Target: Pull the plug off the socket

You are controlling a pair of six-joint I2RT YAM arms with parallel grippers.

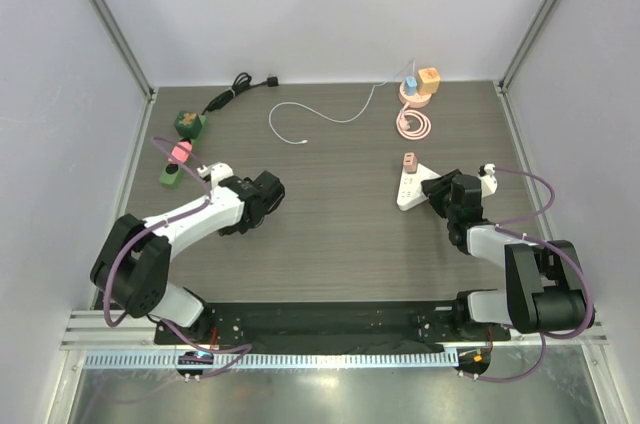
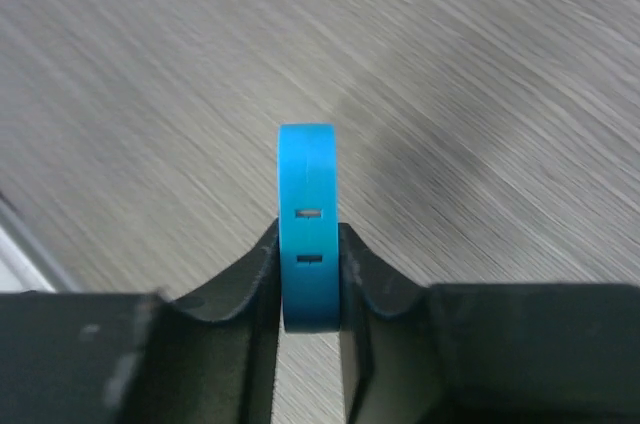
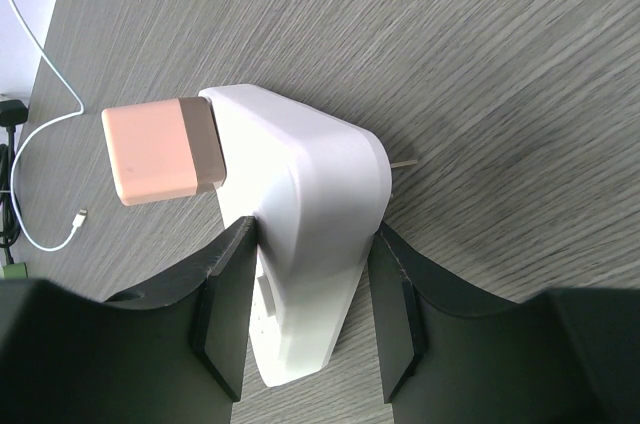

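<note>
The white socket (image 1: 408,191) lies on the wood table right of the middle, with a pink plug (image 1: 408,159) set in its far end. In the right wrist view the pink plug (image 3: 160,151) sticks out of the socket (image 3: 310,194) to the left. My right gripper (image 3: 315,234) is shut on the socket's body, one finger on each side; it also shows in the top view (image 1: 437,189). My left gripper (image 2: 309,244) is shut on a small blue piece (image 2: 307,214) with two slots, held over bare table; the gripper shows left of the middle in the top view (image 1: 268,192).
A coiled pink cable (image 1: 414,124) with a pink base and an orange cube (image 1: 428,80) sit at the back right. A white cable (image 1: 300,116) and a black cord (image 1: 238,87) lie at the back. Green and pink adapters (image 1: 180,151) sit by the left edge.
</note>
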